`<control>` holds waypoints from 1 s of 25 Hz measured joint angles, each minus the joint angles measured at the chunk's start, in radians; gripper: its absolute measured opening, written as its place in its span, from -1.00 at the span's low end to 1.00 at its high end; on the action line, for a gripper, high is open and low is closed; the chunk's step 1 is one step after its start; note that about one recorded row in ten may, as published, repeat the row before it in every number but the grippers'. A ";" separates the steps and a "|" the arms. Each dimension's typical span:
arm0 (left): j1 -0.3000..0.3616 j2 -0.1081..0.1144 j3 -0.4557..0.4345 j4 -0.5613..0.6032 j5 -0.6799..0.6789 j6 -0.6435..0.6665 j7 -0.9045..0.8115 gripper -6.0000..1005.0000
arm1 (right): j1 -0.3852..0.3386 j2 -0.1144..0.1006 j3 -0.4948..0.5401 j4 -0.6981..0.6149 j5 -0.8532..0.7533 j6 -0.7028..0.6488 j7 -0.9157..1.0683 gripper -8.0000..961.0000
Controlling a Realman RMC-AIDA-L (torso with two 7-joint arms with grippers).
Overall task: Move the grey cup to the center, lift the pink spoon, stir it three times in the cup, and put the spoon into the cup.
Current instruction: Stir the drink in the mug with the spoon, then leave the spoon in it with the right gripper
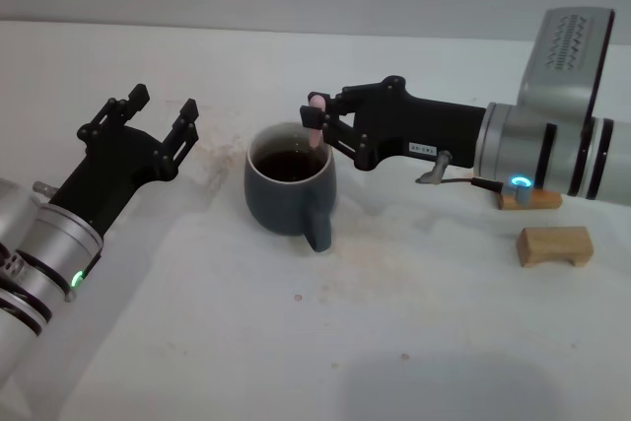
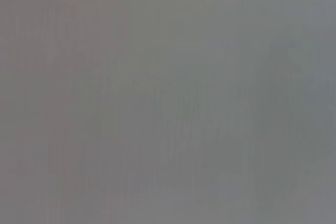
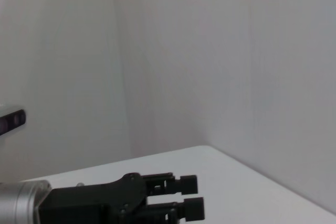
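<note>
The grey cup (image 1: 286, 199) stands upright near the middle of the white table, its handle turned toward me and its inside looking dark. My right gripper (image 1: 325, 123) reaches in from the right, level with the far rim, and is shut on the pink spoon (image 1: 314, 135). The spoon hangs nearly upright with its lower end dipping inside the cup. My left gripper (image 1: 164, 104) rests open to the left of the cup, apart from it. The right wrist view shows that left gripper (image 3: 190, 196) low in the picture. The left wrist view is a blank grey.
Two small wooden blocks sit at the right: one (image 1: 556, 245) in front of my right arm, the other (image 1: 529, 199) partly hidden under it. The table (image 1: 296, 342) ends at a grey wall behind.
</note>
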 joint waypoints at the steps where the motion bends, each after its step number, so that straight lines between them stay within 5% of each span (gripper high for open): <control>1: 0.000 0.000 0.001 0.000 0.000 -0.001 0.000 0.29 | -0.006 0.000 0.001 -0.008 0.000 0.000 0.001 -0.76; 25: -0.013 -0.005 0.016 -0.010 0.001 -0.027 0.000 0.29 | 0.044 0.001 -0.042 -0.032 -0.005 0.007 -0.007 -0.76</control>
